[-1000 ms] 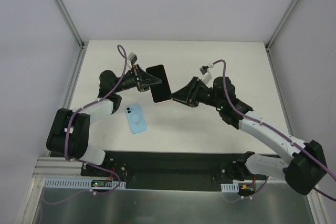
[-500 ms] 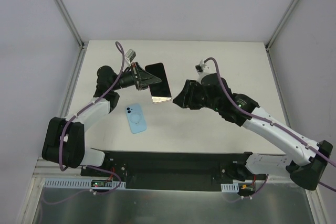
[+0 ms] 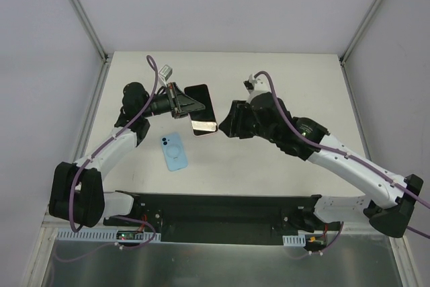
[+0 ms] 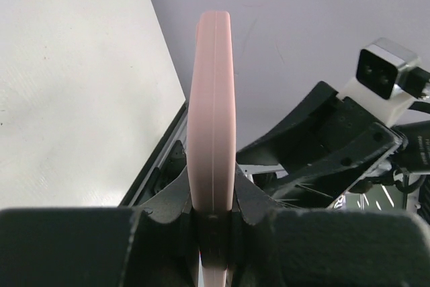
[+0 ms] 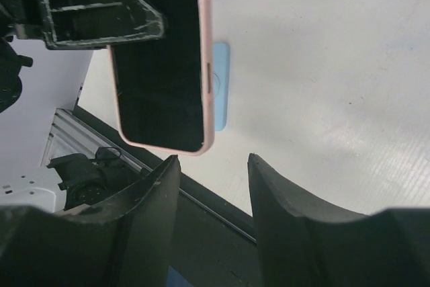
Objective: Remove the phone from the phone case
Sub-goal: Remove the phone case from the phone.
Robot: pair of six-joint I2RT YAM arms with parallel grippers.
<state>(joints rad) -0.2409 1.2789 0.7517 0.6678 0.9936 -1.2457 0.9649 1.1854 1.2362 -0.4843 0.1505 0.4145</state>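
Note:
My left gripper [image 3: 190,105] is shut on a phone [image 3: 203,108] with a black screen and a pink rim, and holds it above the white table [image 3: 289,75]. In the left wrist view the phone's pink edge [image 4: 211,99] stands up between the jaws of my left gripper [image 4: 213,216]. My right gripper [image 3: 226,124] is open and empty, just right of the phone's lower end and apart from it. In the right wrist view my right gripper [image 5: 211,159] sits below the phone [image 5: 161,65]. A light blue case [image 3: 175,151] with a round ring lies flat on the table.
The blue case also shows in the right wrist view [image 5: 220,85], partly behind the phone. The black base rail [image 3: 215,206] runs along the table's near edge. Grey walls and metal frame posts [image 3: 80,11] close in the table on three sides.
My right gripper has drawn back to the right, off the phone's lower corner, and that arm has shifted. My left gripper has kept the phone and barely moved.

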